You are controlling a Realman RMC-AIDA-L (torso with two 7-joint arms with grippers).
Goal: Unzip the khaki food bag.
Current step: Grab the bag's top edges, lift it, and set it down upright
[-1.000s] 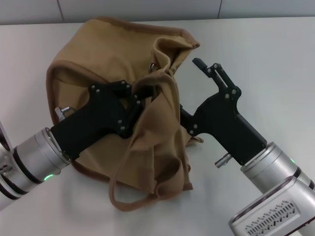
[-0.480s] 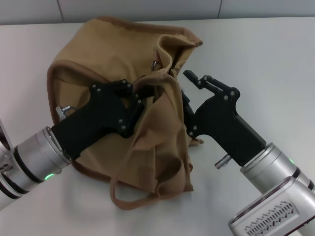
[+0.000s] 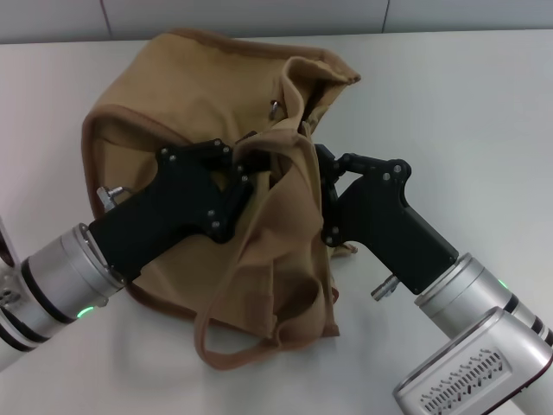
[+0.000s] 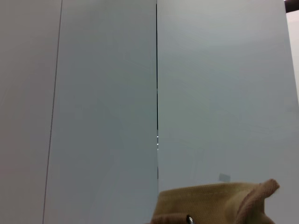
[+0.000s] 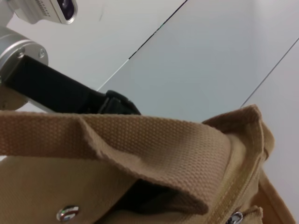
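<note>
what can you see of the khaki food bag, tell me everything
The khaki food bag is a slumped tan canvas tote with brown piping along its edges, lying crumpled on the white table. A wide strap handle loops out toward the near edge, and a small silver metal piece shows near its bunched top. The right wrist view shows the coarse weave, a folded strap and a silver snap. The left gripper presses into the gathered fabric at the middle; the right gripper meets the bag from the other side.
</note>
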